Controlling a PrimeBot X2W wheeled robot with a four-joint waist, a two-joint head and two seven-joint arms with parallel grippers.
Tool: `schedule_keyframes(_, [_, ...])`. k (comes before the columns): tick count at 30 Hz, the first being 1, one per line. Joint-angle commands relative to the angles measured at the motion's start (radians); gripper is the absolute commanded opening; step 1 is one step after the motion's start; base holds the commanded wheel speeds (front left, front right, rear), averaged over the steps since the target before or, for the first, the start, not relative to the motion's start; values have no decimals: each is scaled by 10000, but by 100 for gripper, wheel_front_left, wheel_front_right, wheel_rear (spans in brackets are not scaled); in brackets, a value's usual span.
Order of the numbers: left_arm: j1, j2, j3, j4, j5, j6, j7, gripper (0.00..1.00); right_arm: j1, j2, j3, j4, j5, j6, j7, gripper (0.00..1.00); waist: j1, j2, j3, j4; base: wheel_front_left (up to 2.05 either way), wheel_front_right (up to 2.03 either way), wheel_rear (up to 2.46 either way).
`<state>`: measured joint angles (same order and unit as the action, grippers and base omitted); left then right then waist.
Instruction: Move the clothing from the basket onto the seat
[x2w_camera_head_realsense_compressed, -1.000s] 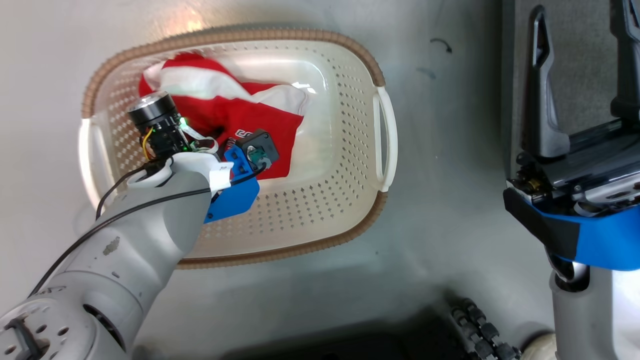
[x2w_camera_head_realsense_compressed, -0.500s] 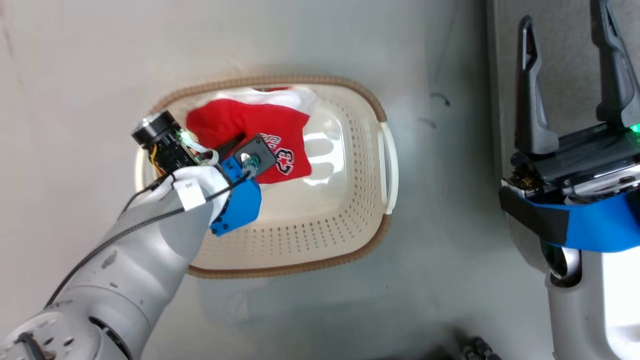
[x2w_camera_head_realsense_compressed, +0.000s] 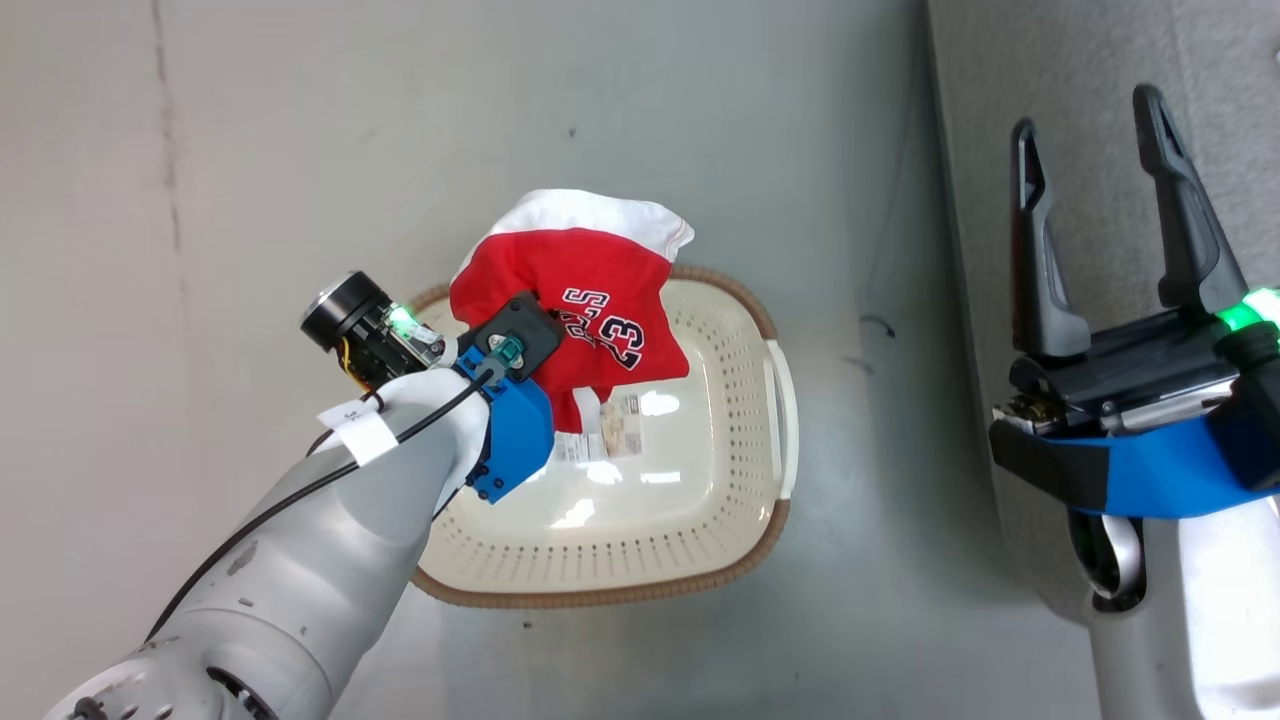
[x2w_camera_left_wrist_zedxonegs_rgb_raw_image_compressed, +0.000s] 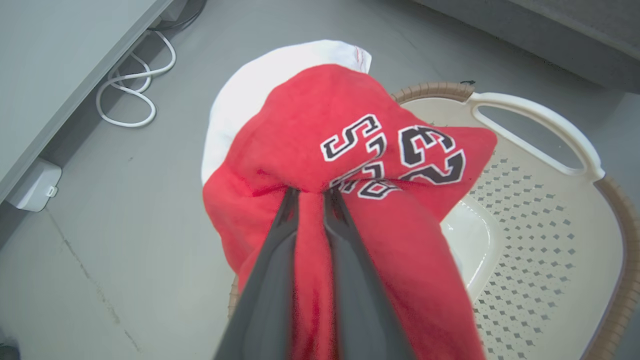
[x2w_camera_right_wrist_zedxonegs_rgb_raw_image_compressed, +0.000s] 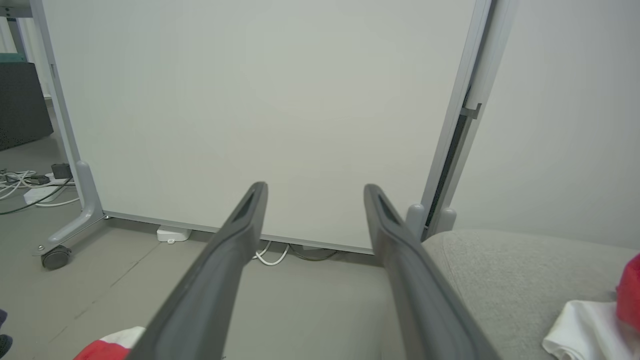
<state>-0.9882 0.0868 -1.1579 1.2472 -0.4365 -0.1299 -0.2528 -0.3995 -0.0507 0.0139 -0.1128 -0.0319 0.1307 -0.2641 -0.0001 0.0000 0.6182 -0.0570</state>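
Left wrist view: a red jersey (x2w_camera_left_wrist_zedxonegs_rgb_raw_image_compressed: 320, 125) with a white part and a dark-outlined "23" is pinched between the left jaws, whose two dark fingers (x2w_camera_left_wrist_zedxonegs_rgb_raw_image_compressed: 270, 280) are pressed together on a fold of the red cloth. The rest of the jersey bulges beyond the fingertips and hangs down on both sides of them. The white part lies on the far side of the tips.

The basket (x2w_camera_left_wrist_zedxonegs_rgb_raw_image_compressed: 550, 240), cream with holes in its sides and a brown rim, sits on the floor below and to the right of these jaws. No other clothing shows on the bare part of its bottom. In the head view the jersey (x2w_camera_head_realsense_compressed: 570, 290) hangs over the basket's (x2w_camera_head_realsense_compressed: 700, 560) far left corner, spilling past the rim. Whether its lowest folds touch the basket I cannot tell. A white printed label (x2w_camera_head_realsense_compressed: 620, 430) shows just under the jersey.

A looped white cable (x2w_camera_left_wrist_zedxonegs_rgb_raw_image_compressed: 135, 107) lies on the floor (x2w_camera_left_wrist_zedxonegs_rgb_raw_image_compressed: 100, 250), well to the left of the left jaws.

The right jaws stand wide apart, gripping nothing, their fingers (x2w_camera_head_realsense_compressed: 1040, 260) over the grey seat (x2w_camera_head_realsense_compressed: 1080, 60), well apart from the basket. In the right wrist view the seat (x2w_camera_right_wrist_zedxonegs_rgb_raw_image_compressed: 500, 270) lies to the lower right of these jaws. White cloth (x2w_camera_right_wrist_zedxonegs_rgb_raw_image_compressed: 575, 330) and a bit of red cloth (x2w_camera_right_wrist_zedxonegs_rgb_raw_image_compressed: 631, 290) lie on it. A pale panel (x2w_camera_right_wrist_zedxonegs_rgb_raw_image_compressed: 250, 100) on castors stands ahead of the jaws.
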Motion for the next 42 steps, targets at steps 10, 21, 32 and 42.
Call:
schedule_keyframes(10, [607, 260, 732, -1068, -470, 165, -130, 0, 911, 3, -265, 514, 131, 1, -6, 100, 1, 0, -2148, 359, 0, 0, 0])
schedule_keyframes(21, [1268, 588, 2263, -3128, -594, 541, -129, 0, 1688, 5, -381, 684, 354, 1, -6, 100, 1, 0, -3439, 530, 0, 0, 0])
schedule_keyframes(32, [1964, 450, 3237, -4546, -364, 452, -127, 0, 2394, 5, -298, 852, 468, 1, -4, 100, 1, 0, -4516, 654, 0, 0, 0])
schedule_keyframes(42, [2454, 356, 3719, -5809, -300, 300, -128, 0, 2996, 5, -292, 998, 505, 3, -4, 100, 1, 0, -5329, 805, 0, 0, 0])
